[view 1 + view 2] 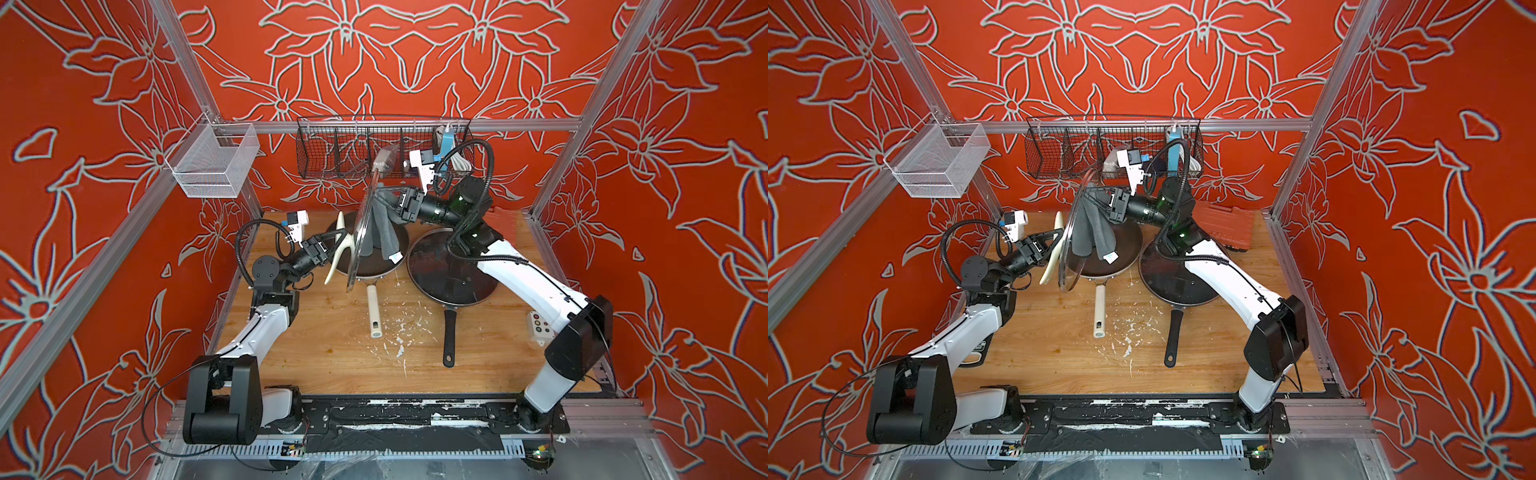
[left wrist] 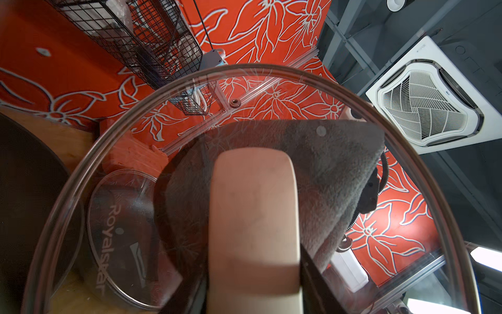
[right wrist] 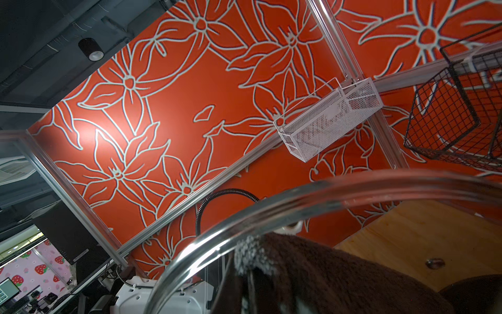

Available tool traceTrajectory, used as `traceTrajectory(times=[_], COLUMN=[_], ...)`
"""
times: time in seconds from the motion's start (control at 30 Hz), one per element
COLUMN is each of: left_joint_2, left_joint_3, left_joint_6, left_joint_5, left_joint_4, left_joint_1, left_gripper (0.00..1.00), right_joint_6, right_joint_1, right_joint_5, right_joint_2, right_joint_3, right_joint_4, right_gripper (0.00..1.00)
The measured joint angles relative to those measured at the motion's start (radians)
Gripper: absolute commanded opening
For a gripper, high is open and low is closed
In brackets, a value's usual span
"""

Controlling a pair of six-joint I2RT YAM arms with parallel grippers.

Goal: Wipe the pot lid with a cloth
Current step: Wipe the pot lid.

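Within the red flowered walls, above the wooden tabletop [image 1: 332, 353], we see the pot lid [image 1: 1070, 257] held on edge, nearly upright, over a brown pan [image 1: 374, 268]. Our left gripper [image 1: 340, 243] is clamped around its cream bar handle [image 1: 333, 269] on the outer face. Our right gripper [image 1: 381, 200], pinched tight on the cloth [image 1: 380, 232], presses it against the opposite glass face near the upper rim. Most of the glass lies below that contact, so we judge the wipe should run downward.
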Motion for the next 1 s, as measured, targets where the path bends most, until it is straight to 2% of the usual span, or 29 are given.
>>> traceTrajectory(times=[0.63, 1.0], left_joint_2=[0.0, 0.0], left_joint_3=[0.062, 0.071], left_joint_6=[-0.023, -0.027], left_joint_5=[0.026, 0.045], left_joint_4=[0.017, 0.009], left_joint_1=[-0.004, -0.038], left_gripper=[0.0, 0.0], right_joint_6=[0.024, 0.034], right_joint_1=[-0.035, -0.042], right_joint_5=[-0.018, -0.032], right_joint_2=[0.168, 0.194], right_joint_3=[0.278, 0.314], right_joint_4=[-0.075, -0.08], right_gripper=[0.0, 0.0])
